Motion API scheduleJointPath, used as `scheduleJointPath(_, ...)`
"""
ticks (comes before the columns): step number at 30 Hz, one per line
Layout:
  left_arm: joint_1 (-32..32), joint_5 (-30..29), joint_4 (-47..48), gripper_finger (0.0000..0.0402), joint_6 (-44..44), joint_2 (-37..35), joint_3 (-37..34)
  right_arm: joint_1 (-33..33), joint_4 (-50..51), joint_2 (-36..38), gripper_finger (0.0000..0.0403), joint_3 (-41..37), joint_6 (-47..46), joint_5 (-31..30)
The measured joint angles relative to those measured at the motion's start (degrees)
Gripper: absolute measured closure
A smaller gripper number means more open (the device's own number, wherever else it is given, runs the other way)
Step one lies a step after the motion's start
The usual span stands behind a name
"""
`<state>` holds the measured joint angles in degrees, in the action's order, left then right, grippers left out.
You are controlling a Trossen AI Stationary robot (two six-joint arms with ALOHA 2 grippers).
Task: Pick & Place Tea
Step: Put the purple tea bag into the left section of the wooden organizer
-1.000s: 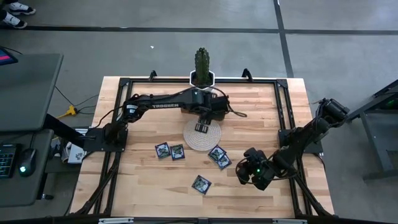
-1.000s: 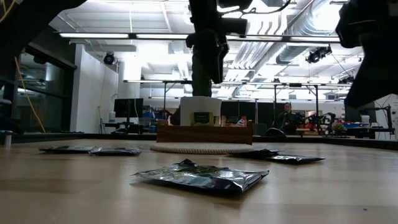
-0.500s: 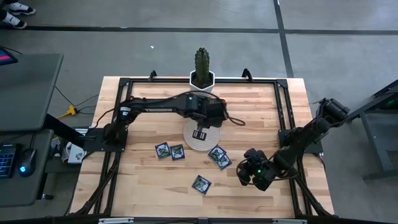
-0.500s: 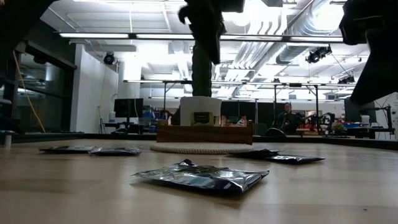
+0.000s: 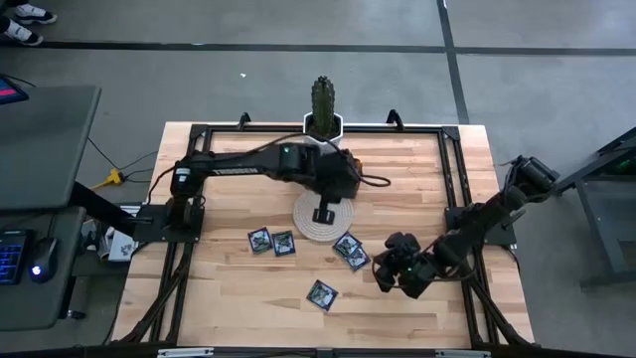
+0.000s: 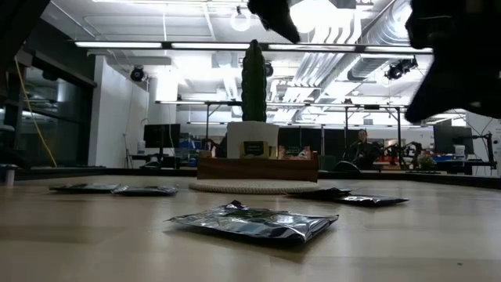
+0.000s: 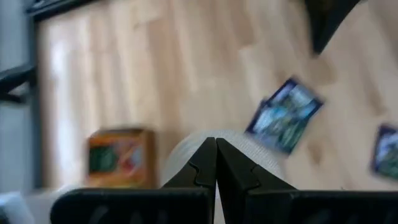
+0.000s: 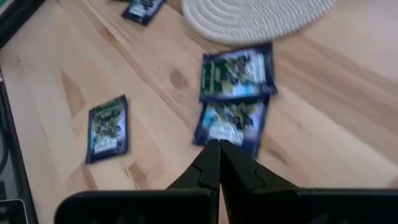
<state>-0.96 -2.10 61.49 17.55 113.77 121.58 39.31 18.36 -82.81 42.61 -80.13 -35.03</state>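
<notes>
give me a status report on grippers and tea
Left gripper shut, empty, over round whitish woven mat. Right gripper shut near dark blue tea sachets. Nothing blocking.

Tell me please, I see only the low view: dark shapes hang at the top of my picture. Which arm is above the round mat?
Observer: The left one. In the high view the left gripper is over the round mat.
Operator: Does it hold a tea sachet?
Observer: No. The left wrist view shows its fingers shut together with nothing between them.
Operator: And where does the right arm point?
Observer: The right gripper, shut and empty, points at two overlapping sachets that lie on the table next to the mat.
</notes>
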Motion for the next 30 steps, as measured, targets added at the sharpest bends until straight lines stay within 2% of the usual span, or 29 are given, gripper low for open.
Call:
scheduleJointPath(2,0.6,3.2,-4.6,0.0401,-1.5,-0.2,-3.9,-1.5,-1.8,0.0,0.0403,0.0,3.1,0.8)
scheduleJointPath(5,1.4,4.9,-10.3,0.0401,-4.4,-2.0,-11.7,-3.3,-2.8,0.0,0.0403,0.0,5.7,2.0)
scheduleJointPath(8,1.8,5.9,-17.6,0.0401,-7.5,-6.3,-22.2,-4.2,-3.1,0.0,0.0403,0.0,7.1,2.3)
scheduleJointPath(14,2.2,10.0,-46.7,0.0401,-20.8,-13.5,-45.5,-8.6,-5.4,0.0,0.0403,0.0,12.6,8.6)
scheduleJointPath(18,2.9,10.9,-62.1,0.0401,-31.8,-14.8,-56.9,-13.0,-7.6,0.0,0.0403,0.0,17.8,14.3)
scheduleJointPath(23,5.5,9.1,-75.4,0.0401,-41.1,-15.0,-64.3,-17.2,-6.3,-0.8,0.0403,0.0,22.4,17.6)
scheduleJointPath(30,9.9,0.1,-79.0,0.0401,-51.6,-14.9,-70.1,-21.1,-6.7,-3.7,0.0403,0.0,29.0,22.0)
